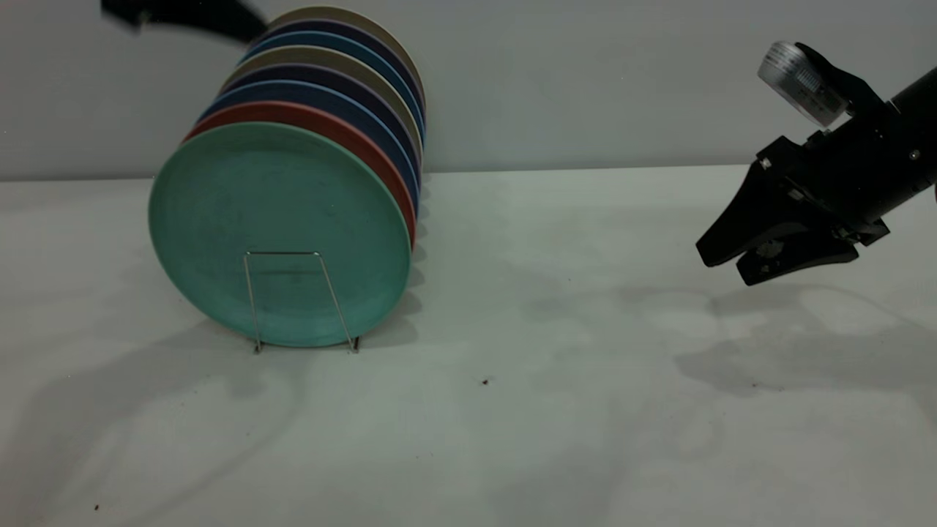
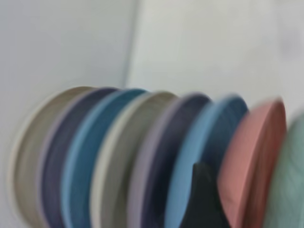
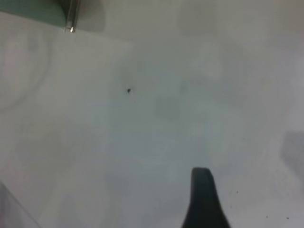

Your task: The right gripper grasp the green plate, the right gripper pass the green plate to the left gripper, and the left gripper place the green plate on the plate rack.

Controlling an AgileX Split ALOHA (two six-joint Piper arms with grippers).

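Exterior view, left to right.

Left arm (image 1: pixel 183 18): only a dark blurred stretch shows at the top left, above the rear plates. Left gripper (image 2: pixel 203 199): one dark finger shows in the left wrist view, over the plate edges; opening cannot be told, and nothing is seen in its hold.

Rack (image 1: pixel 300 300): stands on the left half of the counter, towards the back edge. Its front wire loop rises in front of the lowest part of the green plate (image 1: pixel 278 219).

Green plate: on edge in the rack's foremost slot, face towards the front edge, tilted slightly back. Behind it, close-packed on edge: a pink plate (image 1: pixel 307 116), then blue plates (image 1: pixel 322 91) and beige plates (image 1: pixel 322 57) alternating towards the back wall. Left wrist view shows the same row edge-on, with the green rim (image 2: pixel 289 180) next to the pink plate (image 2: pixel 251 156).

Counter (image 1: pixel 549 329): white, with a few dark specks near the middle and front.

Right gripper (image 1: pixel 721 265): hovers above the right edge of the counter, well apart from the rack, tips pointing left and down. Jaws mostly open, holding nothing. Right wrist view shows one finger (image 3: pixel 204 199) over bare counter.
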